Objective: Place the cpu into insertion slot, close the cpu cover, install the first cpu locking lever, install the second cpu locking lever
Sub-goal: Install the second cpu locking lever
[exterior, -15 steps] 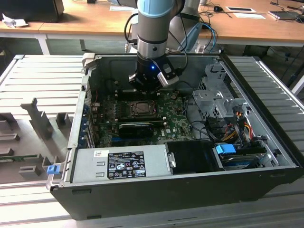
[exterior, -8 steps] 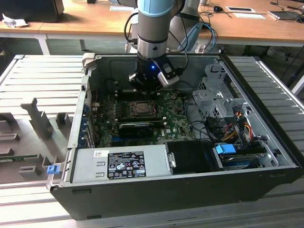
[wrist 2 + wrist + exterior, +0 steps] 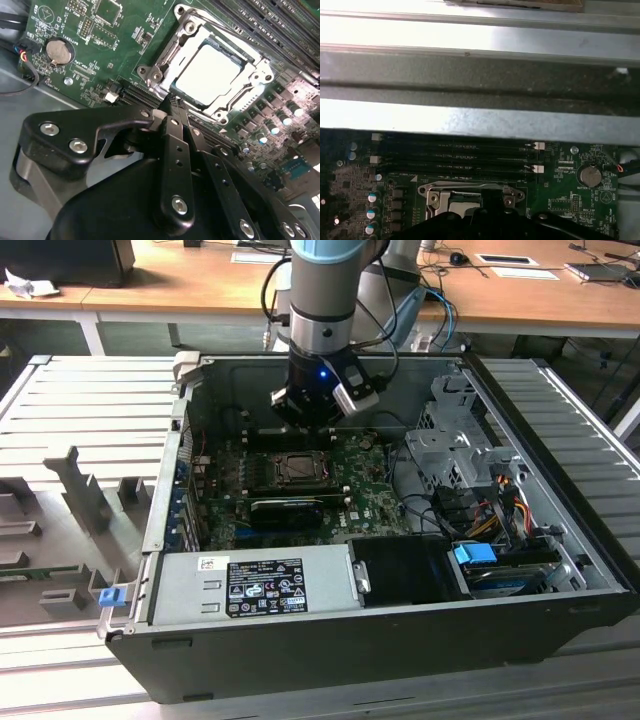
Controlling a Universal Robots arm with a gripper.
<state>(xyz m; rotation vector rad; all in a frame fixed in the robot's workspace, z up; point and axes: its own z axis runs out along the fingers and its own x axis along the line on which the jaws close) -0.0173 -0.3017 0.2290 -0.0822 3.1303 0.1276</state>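
Now hovering gripper (image 3: 170, 102) closed, empty, just beside insertion slot (image 3: 212, 75); cpu (image 3: 209, 73) sitting inside, cpu cover (image 3: 250, 82) down.

We see the cpu (image 3: 212, 72), a pale square chip, lying flat in the insertion slot (image 3: 170, 85) amid the green board. The cpu cover (image 3: 252, 82), a metal frame, lies closed around it.

Matt black plastic on the tool (image 3: 172, 107); just beyond, bright bare metal on the cpu cover (image 3: 212, 75) (glossy, scuffed), pale satin cpu (image 3: 209, 74), green lacquered motherboard (image 3: 100, 60); farther out, wood worktop (image 3: 180, 285).
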